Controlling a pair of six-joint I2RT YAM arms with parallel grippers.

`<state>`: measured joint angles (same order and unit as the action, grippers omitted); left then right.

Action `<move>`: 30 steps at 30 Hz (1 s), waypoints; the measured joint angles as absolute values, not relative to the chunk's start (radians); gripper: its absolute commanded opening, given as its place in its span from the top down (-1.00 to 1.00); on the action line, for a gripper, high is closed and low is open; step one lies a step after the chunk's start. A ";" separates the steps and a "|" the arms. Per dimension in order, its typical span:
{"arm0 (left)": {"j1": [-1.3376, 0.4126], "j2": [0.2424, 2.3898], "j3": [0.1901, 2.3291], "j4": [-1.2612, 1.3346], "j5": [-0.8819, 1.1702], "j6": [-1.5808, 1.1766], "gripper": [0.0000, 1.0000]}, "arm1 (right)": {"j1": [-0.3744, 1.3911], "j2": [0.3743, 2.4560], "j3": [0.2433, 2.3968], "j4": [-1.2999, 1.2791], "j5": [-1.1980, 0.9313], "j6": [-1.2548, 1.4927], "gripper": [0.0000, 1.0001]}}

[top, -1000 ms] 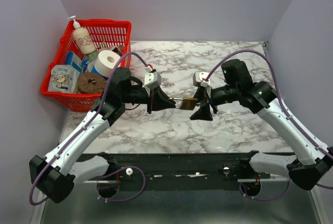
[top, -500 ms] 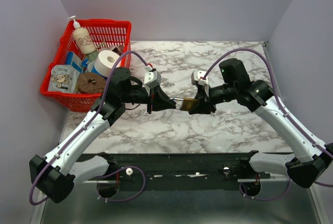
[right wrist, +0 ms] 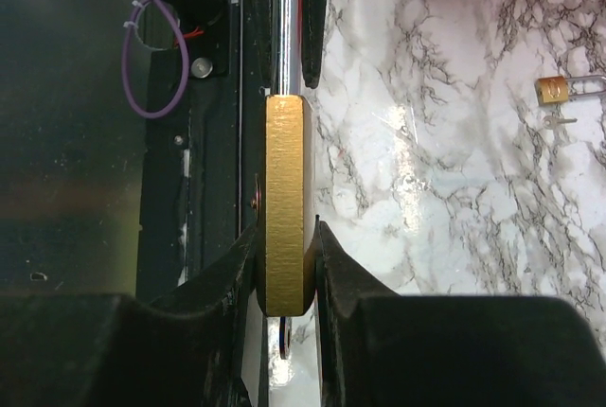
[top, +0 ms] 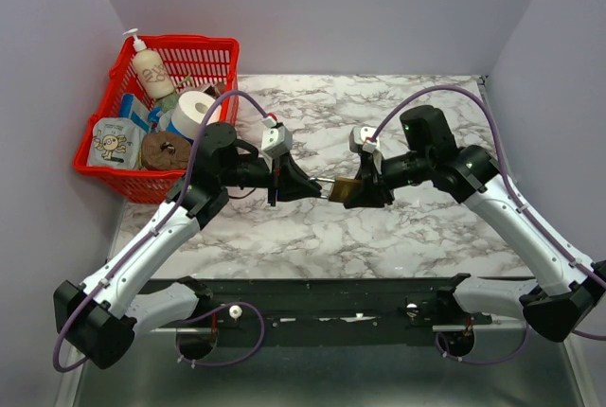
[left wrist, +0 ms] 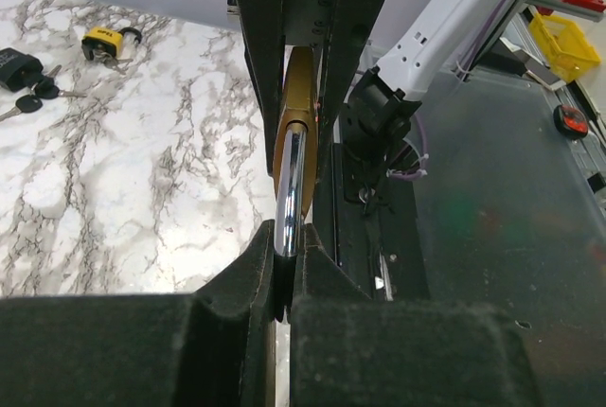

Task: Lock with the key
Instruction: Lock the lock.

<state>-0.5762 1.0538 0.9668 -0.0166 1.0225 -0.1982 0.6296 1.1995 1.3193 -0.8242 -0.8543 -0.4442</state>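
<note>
While your left gripper (left wrist: 287, 242) pinches the chrome steel shackle (left wrist: 292, 170) and your right gripper (right wrist: 284, 235) clamps the brass padlock body (right wrist: 284, 161) above the marble table (top: 417, 237), an off-axis push could twist it loose.

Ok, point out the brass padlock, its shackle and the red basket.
brass padlock (right wrist: 284, 199), right wrist view, body's narrow edge
shackle (left wrist: 291, 189), left wrist view, steel bar
red basket (top: 189, 40), top view, far rim

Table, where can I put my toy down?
Bare marble lies between the padlock and the near rail. Crowded: the middle, where left gripper and right gripper clamp the padlock, and the full basket. A yellow lock lies elsewhere.
</note>
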 measured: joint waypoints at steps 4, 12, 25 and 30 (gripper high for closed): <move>-0.584 1.055 0.951 0.019 1.022 -0.213 1.00 | 0.629 1.200 1.323 -0.836 -0.857 -0.433 0.99; -0.611 1.058 0.936 0.067 1.017 -0.247 1.00 | 0.629 1.205 1.332 -0.857 -0.885 -0.408 0.99; -0.651 1.085 0.884 0.216 0.984 -0.364 1.00 | 0.624 1.216 1.342 -0.889 -0.879 -0.345 0.99; -0.665 1.102 0.875 0.253 0.980 -0.395 1.00 | 0.622 1.211 1.342 -0.912 -0.875 -0.336 0.99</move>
<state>-0.6651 1.1023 0.8753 0.2535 0.9802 -0.3946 0.6224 1.2114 1.3418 -0.9123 -0.8745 -0.3355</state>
